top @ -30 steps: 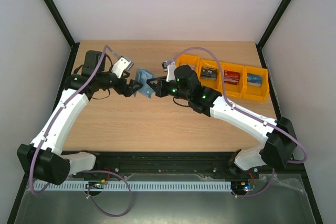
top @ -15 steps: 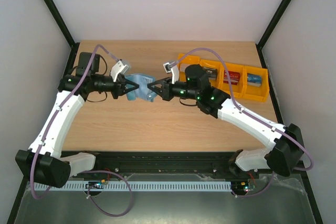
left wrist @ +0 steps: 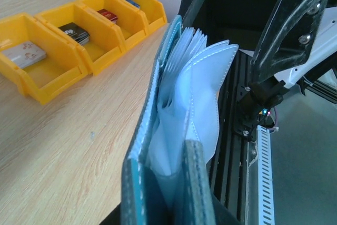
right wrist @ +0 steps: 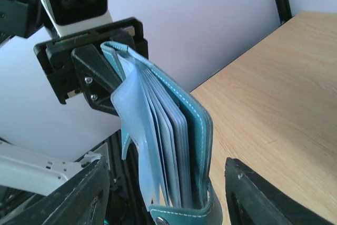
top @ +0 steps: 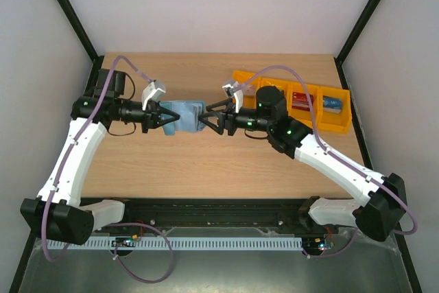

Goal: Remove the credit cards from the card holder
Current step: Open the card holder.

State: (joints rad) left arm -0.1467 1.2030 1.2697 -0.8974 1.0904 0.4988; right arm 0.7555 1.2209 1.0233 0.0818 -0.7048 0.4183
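Top external view: both arms reach in from the near edge of the table (top: 206, 162) and meet over its middle. The left gripper (top: 164, 119) is clamped on the left end of the holder (top: 185, 112) and carries it on edge above the wood. The right gripper (top: 208, 121) faces it with jaws spread wide, one finger on each side of the holder's right end. Whether those fingers touch it cannot be told. That makes one holder and two grippers.

Right wrist view: the holder gapes like a book between the two parted fingers. Its teal cover is on the right, with a fan of pale blue pockets beside it. Whether any pocket has a card in it cannot be told.

Left wrist view: past the holder, along the far right of the table, four orange bins (left wrist: 108, 56) stand in a row, touching. Each has one card lying flat in it: a grey card (left wrist: 23, 54), a black card (left wrist: 73, 32), a red card (left wrist: 107, 15) and a blue card (left wrist: 131, 3). The print on them is too small to read.
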